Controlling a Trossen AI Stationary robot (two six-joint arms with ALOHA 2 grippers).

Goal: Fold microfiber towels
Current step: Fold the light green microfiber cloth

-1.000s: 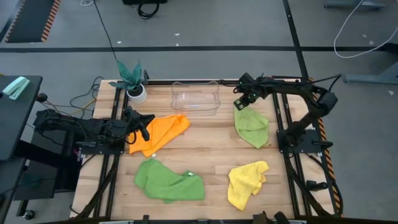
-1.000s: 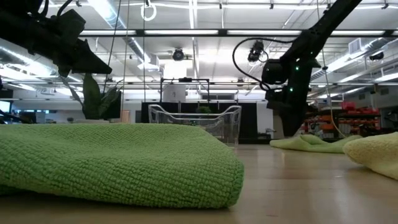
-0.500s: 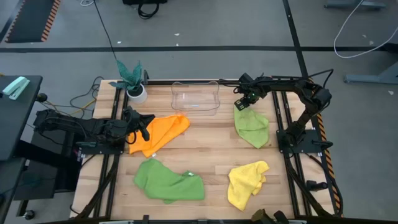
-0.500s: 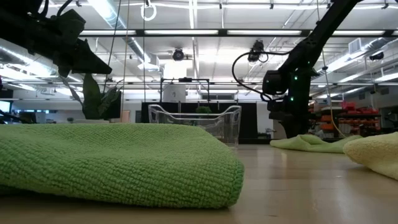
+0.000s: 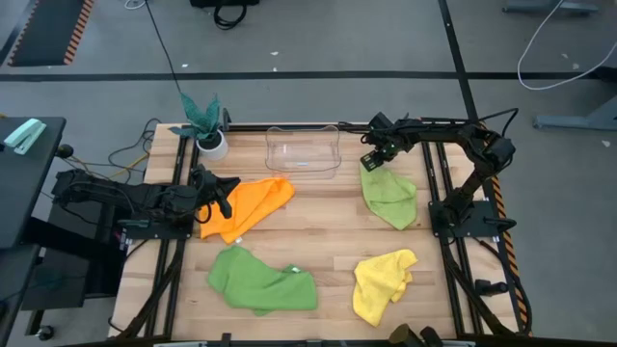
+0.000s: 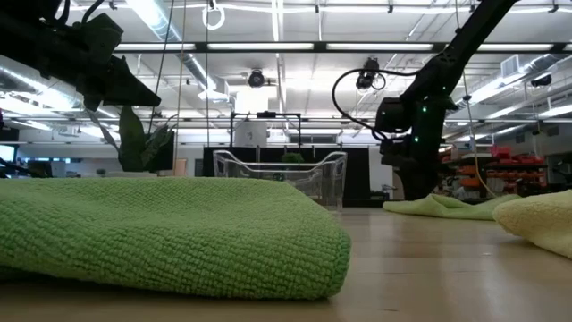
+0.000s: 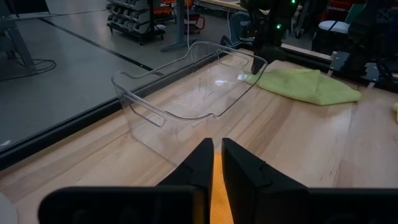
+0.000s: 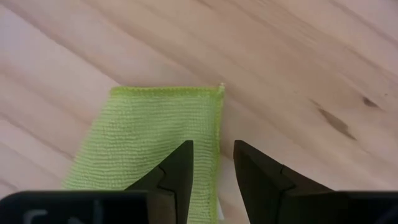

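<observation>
The right gripper has dropped in the last second: it was hanging a little above the far corner of the light lime green towel, and now it sits low over that corner, near the clear bin. Its own camera looks straight down on the cloth's corner, with the two fingers standing apart, one over the fabric and one just off its edge over bare wood. The gap is wide enough to take the hem, and nothing is between the fingers yet. To me that reads as the start of a pinch on this towel, so folding has not really begun.

The left gripper has not budged. It rests over the near end of the orange towel, fingers drawn almost together with a sliver of orange showing between them; whether it truly grips the cloth I cannot tell.

All four cloths are lying loose and rumpled on the surface: orange on the left arm's side, the darker green towel at the front left, the yellow towel at the front right, and the lime one on the right arm's side. None is folded
</observation>
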